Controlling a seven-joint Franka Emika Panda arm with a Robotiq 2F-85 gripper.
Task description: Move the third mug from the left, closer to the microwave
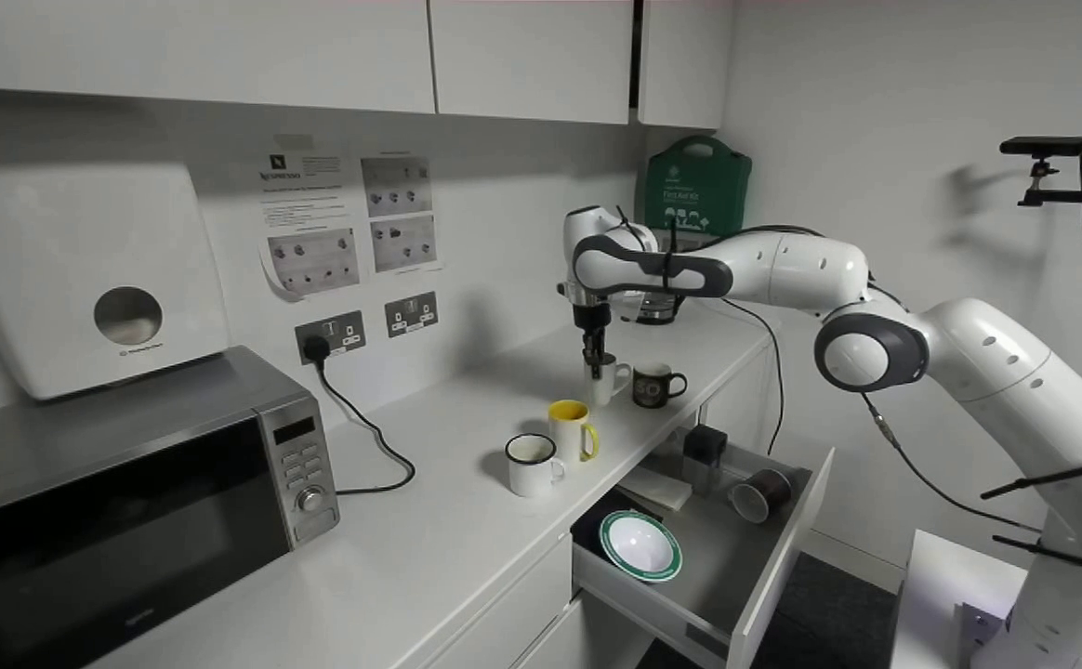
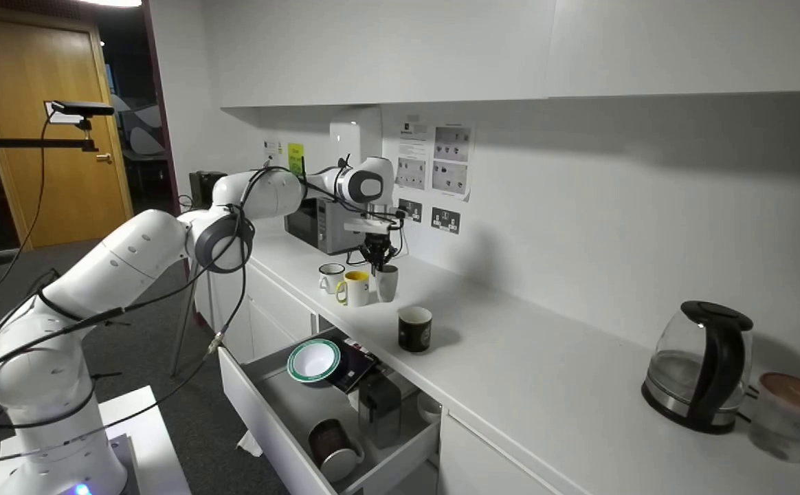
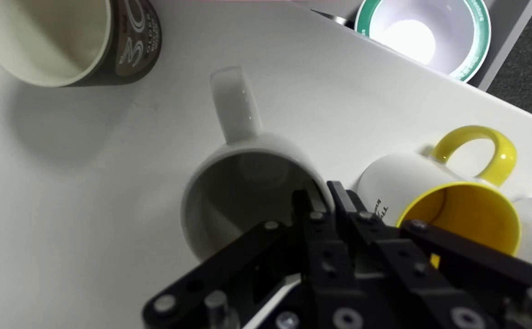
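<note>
Plain white mug (image 3: 247,187) is clamped at its rim by the gripper (image 3: 325,194), beside the yellow-handled mug (image 1: 568,435), well apart from the microwave (image 1: 151,492).

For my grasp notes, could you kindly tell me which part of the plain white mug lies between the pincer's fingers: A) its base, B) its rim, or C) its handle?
B: in the wrist view the pincer has one finger inside the plain white mug and one outside, with the rim between them, while the handle sticks out clear of both.
</note>
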